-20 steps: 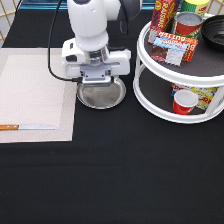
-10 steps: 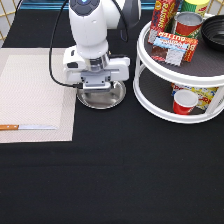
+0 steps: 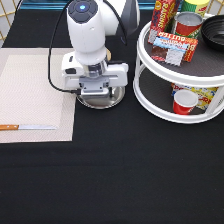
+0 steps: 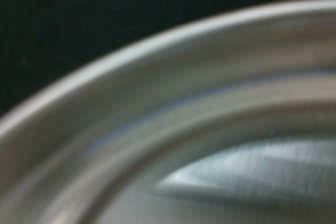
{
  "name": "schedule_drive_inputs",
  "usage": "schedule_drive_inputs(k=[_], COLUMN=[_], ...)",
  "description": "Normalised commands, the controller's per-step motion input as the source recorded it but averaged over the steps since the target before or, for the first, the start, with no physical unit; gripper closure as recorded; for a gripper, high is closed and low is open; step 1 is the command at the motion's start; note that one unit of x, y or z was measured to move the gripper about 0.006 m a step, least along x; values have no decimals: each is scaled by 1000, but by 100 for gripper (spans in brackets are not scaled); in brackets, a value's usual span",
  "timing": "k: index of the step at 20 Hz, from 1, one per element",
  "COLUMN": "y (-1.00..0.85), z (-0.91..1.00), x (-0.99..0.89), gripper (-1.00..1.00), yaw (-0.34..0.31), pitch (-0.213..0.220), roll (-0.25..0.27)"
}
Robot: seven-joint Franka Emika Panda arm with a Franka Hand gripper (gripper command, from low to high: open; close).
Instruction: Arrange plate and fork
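we see the gripper [image 3: 98, 95] low over the plate [image 3: 111, 101], which lies on the black surface [image 3: 125, 175] just at 3 o'clock of the beige placemat [image 3: 35, 95]; the jaws stand wide open. a knife [image 3: 27, 127] lies at the placemat's 6 o'clock edge.

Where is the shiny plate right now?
The round shiny silver metal plate sits on the black table, centre of the exterior view, under the robot's hand, beside the beige placemat.

The plate [image 3: 102, 98] lies between the placemat [image 3: 35, 95] and tiered stand [image 3: 180, 80], under the gripper [image 3: 97, 90].
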Motion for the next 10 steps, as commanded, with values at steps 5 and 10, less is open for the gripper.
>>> schedule_drive_inputs(k=[5, 10], y=[-428, -494], z=[112, 165], x=[282, 285], gripper=[-100, -100], yaw=[-20, -24], pitch=[56, 81], roll=[0, 0])
